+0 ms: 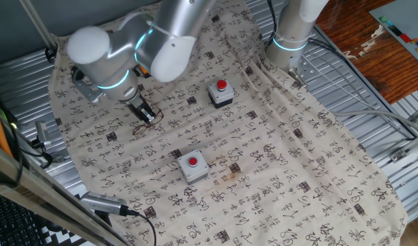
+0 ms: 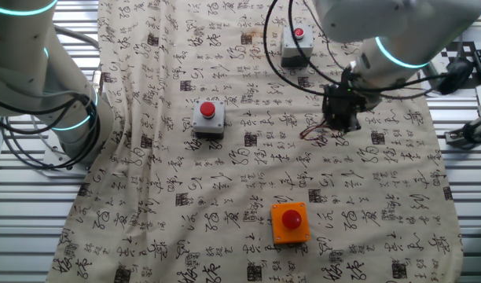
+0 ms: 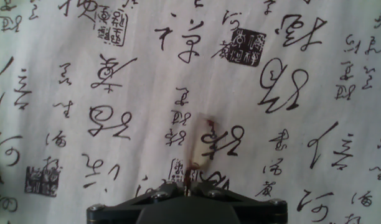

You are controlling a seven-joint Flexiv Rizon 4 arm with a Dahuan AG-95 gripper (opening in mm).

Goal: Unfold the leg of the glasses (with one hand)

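On cloth (image 2: 225,181): 1 glasses (image 2: 315,132), 3 button boxes; claw (image 2: 340,122) pinched onto glasses' frame.

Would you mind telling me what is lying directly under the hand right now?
The hand sits low over the glasses on the printed cloth. Thin reddish frame wire shows beside it; the rest of the glasses is covered by the hand.

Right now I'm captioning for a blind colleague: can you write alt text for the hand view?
The gripper, seen from above at the bottom edge, pinches the thin reddish-brown frame of the glasses over a cream cloth printed with black calligraphy. One lens is visible here, edge-on.
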